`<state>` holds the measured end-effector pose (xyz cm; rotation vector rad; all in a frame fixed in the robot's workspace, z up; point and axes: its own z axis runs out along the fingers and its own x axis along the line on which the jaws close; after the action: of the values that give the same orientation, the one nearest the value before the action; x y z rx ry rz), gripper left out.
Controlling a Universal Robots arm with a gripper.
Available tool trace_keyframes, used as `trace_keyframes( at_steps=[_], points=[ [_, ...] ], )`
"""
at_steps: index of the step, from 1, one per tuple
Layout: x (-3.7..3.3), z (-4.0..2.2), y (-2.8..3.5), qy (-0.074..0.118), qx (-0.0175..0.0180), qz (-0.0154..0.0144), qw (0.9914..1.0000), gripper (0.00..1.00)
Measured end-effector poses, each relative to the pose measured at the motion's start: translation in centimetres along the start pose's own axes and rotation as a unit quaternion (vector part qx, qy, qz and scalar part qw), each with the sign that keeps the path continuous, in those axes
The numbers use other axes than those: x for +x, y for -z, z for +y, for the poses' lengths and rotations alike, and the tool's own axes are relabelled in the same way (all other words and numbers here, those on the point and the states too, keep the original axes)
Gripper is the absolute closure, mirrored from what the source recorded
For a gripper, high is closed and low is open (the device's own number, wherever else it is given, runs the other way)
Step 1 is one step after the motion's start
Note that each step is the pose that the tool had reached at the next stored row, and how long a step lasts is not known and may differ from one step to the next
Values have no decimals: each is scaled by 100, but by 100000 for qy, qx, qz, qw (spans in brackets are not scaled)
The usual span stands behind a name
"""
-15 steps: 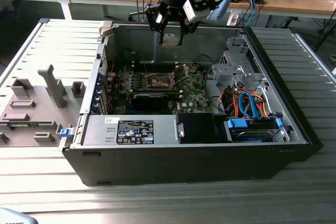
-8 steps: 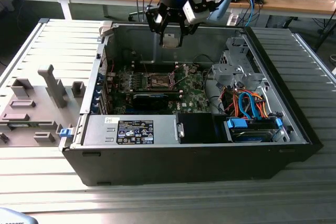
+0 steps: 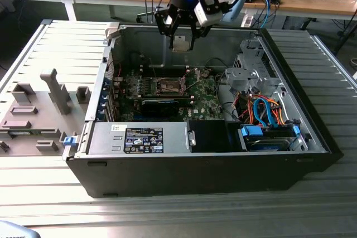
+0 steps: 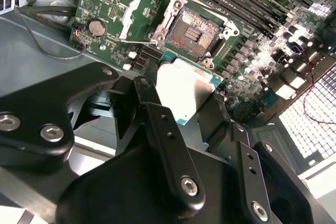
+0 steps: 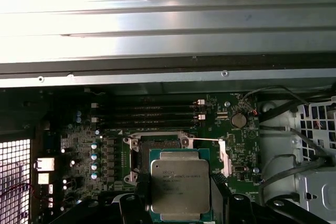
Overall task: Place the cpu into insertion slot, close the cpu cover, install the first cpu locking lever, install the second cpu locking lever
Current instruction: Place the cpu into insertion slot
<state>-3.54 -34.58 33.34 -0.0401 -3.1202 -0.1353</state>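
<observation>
The chip (image 5: pixel 180 182), a small flat square with a dull silver-grey top and a green edge, is being gripped at its sides by the fingers of the gripper (image 3: pixel 180 42). This is being seen in the upper centre of the exterior view, over the open computer case (image 3: pixel 167 171). There the chip is being made out as little more than a pale patch. The socket (image 4: pixel 197 34) is being shown whole in the second wrist view, with its cover (image 4: pixel 127 19) swung open beside it. In the first wrist view the socket is being partly hidden by the chip.
</observation>
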Motion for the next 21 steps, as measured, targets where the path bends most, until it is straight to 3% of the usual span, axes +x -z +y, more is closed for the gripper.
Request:
trace_keyframes(
  at_steps=[21],
  points=[
    [1, -6, -48, 5, 5, -3, 100000, 45]
  ],
)
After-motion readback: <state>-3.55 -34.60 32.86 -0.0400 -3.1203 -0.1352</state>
